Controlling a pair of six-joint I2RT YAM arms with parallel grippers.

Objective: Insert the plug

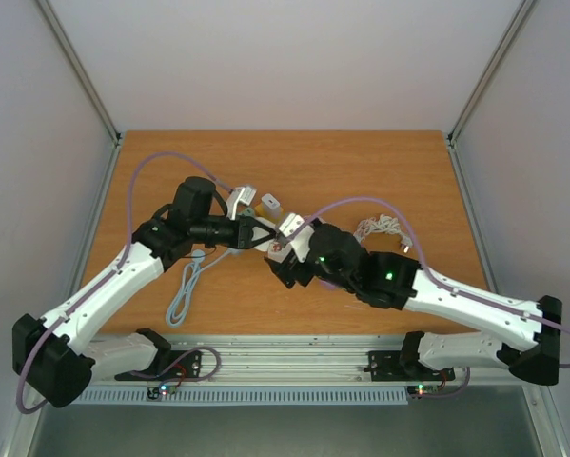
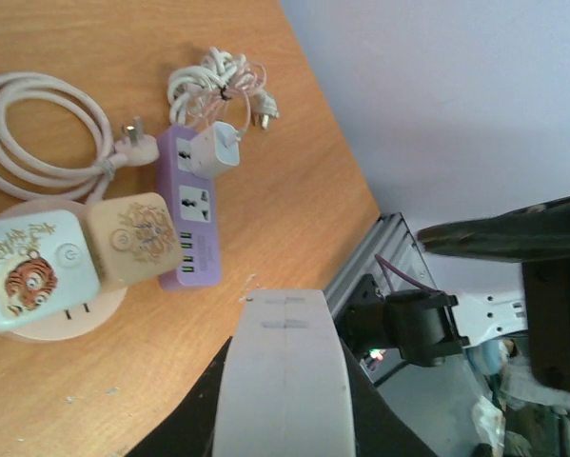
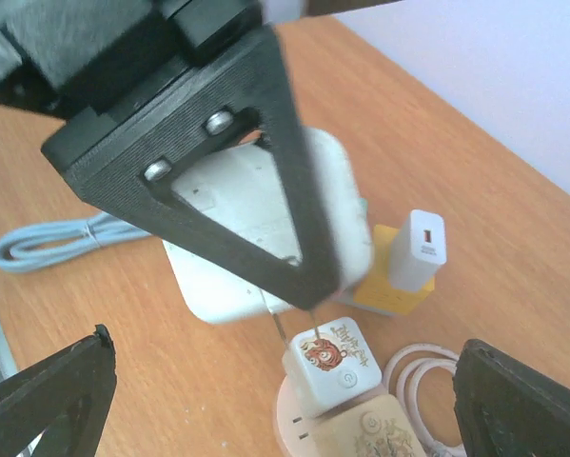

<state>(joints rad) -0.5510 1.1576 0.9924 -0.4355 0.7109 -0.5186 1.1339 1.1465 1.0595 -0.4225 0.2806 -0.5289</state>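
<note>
Light wood forms the table (image 1: 361,162), enclosed by pale walls. A white plug (image 3: 340,200) is clamped between the fingers of the left gripper (image 1: 255,233), and its metal pins are pointed down at a small tiger-printed socket cube (image 3: 327,367) seated on a round base (image 3: 289,426). Whether the pins touch the cube cannot be told. The right gripper (image 1: 286,249) is held close by, its fingers spread wide apart. A purple power strip (image 2: 191,205) is laid beside a looped white cable (image 2: 37,124).
</note>
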